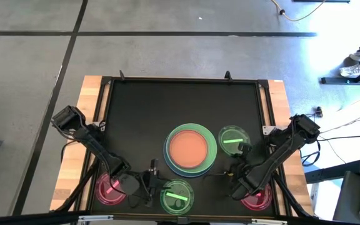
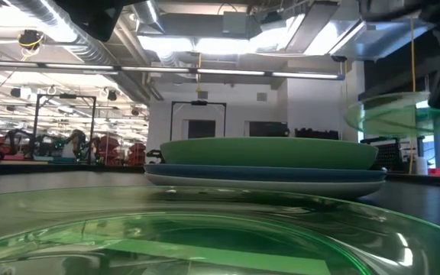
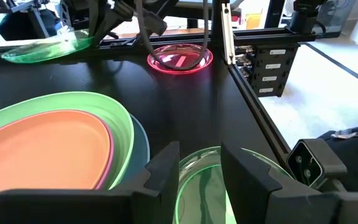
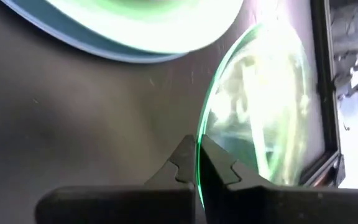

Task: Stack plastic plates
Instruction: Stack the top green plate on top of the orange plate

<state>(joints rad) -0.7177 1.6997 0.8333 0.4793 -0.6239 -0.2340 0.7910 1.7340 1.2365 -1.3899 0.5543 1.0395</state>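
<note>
High view: stack (image 1: 190,150) sits right of the desk's (image 1: 167,100) centre, nearer the front edge: orange plate on pink-rimmed, green and blue ones. Right gripper (image 1: 239,152) holds a small green dish (image 1: 232,139) just right of the stack. Left gripper (image 1: 150,187) is at the front edge, at the rim of a second green dish (image 1: 177,196). Pink dishes lie at the front-left (image 1: 109,190) and front-right (image 1: 257,199) corners.

Low view: held dish (image 2: 403,116) hangs clear of the desk, right of the stack (image 2: 266,162) and above its top rim.

Left wrist view: left jaws a little apart, straddling the near rim of their green dish (image 3: 204,180), not closed on it.

Right wrist view: right jaws pinched on the dish's rim (image 4: 260,112); dish extends away from the jaws, stack edge (image 4: 123,31) beyond.

Judgement: the stack lies straight toward desk centre from the right jaws; right arm is nearer. Move in sideways, lower onto the orange plate.
</note>
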